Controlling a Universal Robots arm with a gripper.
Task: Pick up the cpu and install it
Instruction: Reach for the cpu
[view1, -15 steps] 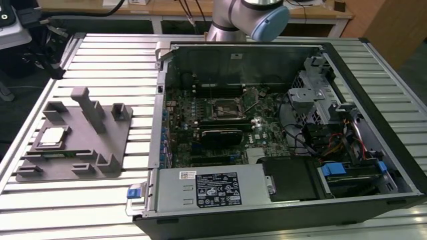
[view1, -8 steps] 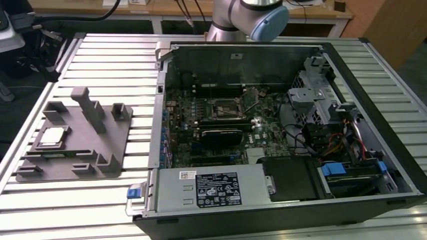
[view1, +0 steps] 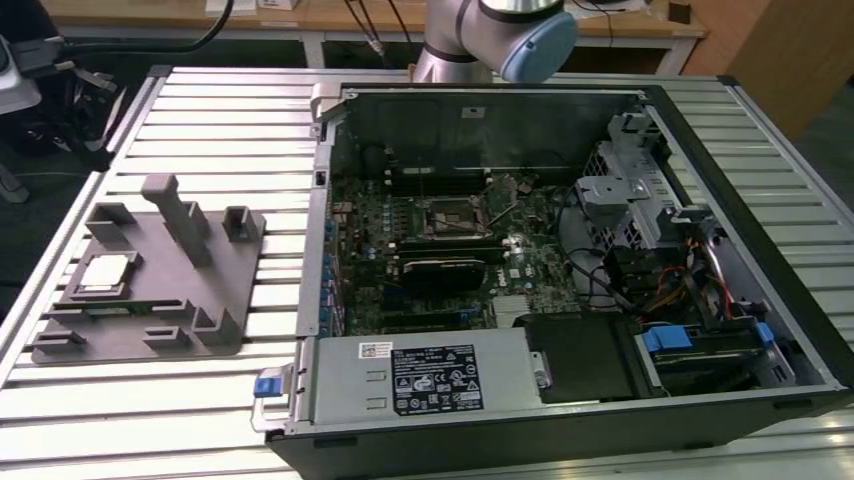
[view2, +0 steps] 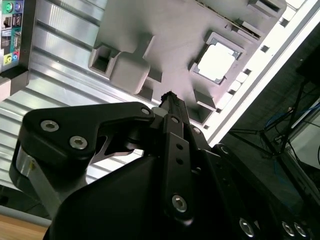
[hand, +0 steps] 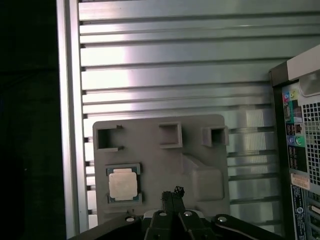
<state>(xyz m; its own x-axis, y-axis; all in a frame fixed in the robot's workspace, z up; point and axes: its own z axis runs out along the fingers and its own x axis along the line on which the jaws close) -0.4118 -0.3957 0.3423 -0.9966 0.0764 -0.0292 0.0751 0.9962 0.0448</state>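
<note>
Fingers pressed together, empty, hovering above grey tray; cpu seated in tray pocket, untouched.

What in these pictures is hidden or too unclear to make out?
The arm: cut off by the exterior view's top edge.
The tray: part hidden behind the gripper in the first wrist view.
The socket: too small in the exterior view to tell what lies inside.
The cpu: underside hidden against the tray.

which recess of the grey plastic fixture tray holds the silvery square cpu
The framed square recess away from the computer case; the cpu lies in it, the others, except the long slot beside it, look empty.
</note>
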